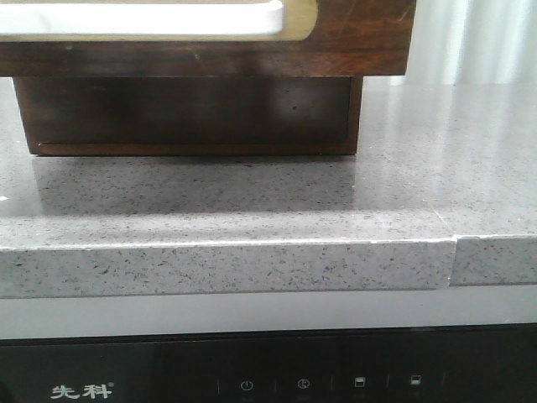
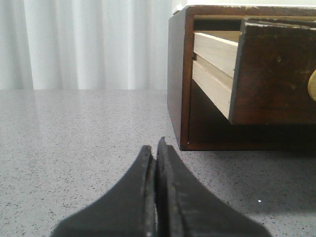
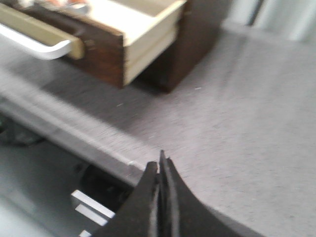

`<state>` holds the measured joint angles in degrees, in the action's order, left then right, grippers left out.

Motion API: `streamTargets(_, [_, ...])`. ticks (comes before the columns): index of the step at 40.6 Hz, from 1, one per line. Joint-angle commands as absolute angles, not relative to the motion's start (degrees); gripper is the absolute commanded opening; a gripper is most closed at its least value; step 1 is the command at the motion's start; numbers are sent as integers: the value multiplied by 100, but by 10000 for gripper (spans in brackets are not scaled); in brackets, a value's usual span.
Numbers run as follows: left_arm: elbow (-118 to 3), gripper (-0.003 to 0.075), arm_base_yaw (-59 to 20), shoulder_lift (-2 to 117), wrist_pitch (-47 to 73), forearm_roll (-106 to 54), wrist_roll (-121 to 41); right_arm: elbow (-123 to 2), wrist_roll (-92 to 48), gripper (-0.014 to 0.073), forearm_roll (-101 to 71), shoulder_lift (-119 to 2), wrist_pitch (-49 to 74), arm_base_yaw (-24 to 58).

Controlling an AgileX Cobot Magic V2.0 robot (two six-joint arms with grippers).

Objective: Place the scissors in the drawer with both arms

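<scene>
Drawer [image 3: 106,47] pulled out, upper left of right wrist view; scissors [image 3: 69,6] look to be inside, blurry. Left gripper [image 2: 157,148] and right gripper [image 3: 160,163] both pinched closed, empty. Risk: drawer stays open, or a closed-finger push slips off its front.

1. Left gripper [image 2: 155,148]: closed, black fingers [image 2: 136,197] pressed flat together along their length, tips meeting in a blunt point.
2. Nothing held between the left fingers.
3. Left fingers pointing level and forward, low over the surface.
4. Right gripper [image 3: 161,160]: closed too, black fingers [image 3: 182,202] meeting with only a thin seam between them.
5. Nothing held between the right fingers.
6. Right wrist angled downward, fingertips raised well above the surface.
7. Neither arm nor gripper visible in the front view.
8. No contact seen between either gripper and anything.
</scene>
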<state>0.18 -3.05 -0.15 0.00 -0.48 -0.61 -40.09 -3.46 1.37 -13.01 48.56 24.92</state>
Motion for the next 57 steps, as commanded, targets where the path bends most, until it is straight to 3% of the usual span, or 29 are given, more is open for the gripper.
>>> streamTargets(1, [172, -20, -306, -125, -457, -85, -75, -3447, -387, -69, 239, -979, 3543, 1841])
streamTargets(9, [172, -20, -306, -125, -457, -85, -75, -1932, -387, -69, 234, -309, 1909, 695])
streamTargets(18, [172, -20, -306, -125, -457, -85, -75, -649, -382, -69, 234, 158, 969, -29])
streamTargets(31, [172, -20, -306, -125, -457, -85, -75, 167, -382, -69, 152, 158, -51, 27])
streamTargets(57, [172, -20, -306, -125, -457, -85, -75, 154, -337, -69, -202, 158, -77, 62])
